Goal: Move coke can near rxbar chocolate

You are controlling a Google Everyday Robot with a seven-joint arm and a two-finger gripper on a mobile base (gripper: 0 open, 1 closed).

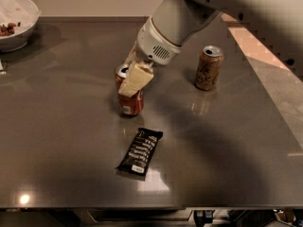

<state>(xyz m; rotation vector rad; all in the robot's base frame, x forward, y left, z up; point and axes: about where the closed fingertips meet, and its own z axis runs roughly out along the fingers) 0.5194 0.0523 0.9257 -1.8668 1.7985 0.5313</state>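
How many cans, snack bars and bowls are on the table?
Bars: 1, the rxbar chocolate
Cans: 2, the coke can, held by the gripper just behind the rxbar chocolate, and a brownish-gold can
Bowls: 1, the white bowl
Total: 4

A brownish-gold can (208, 68) stands upright on the far right of the dark grey table (236, 150). A white bowl (20, 36) holding reddish scraps sits at the far left corner.
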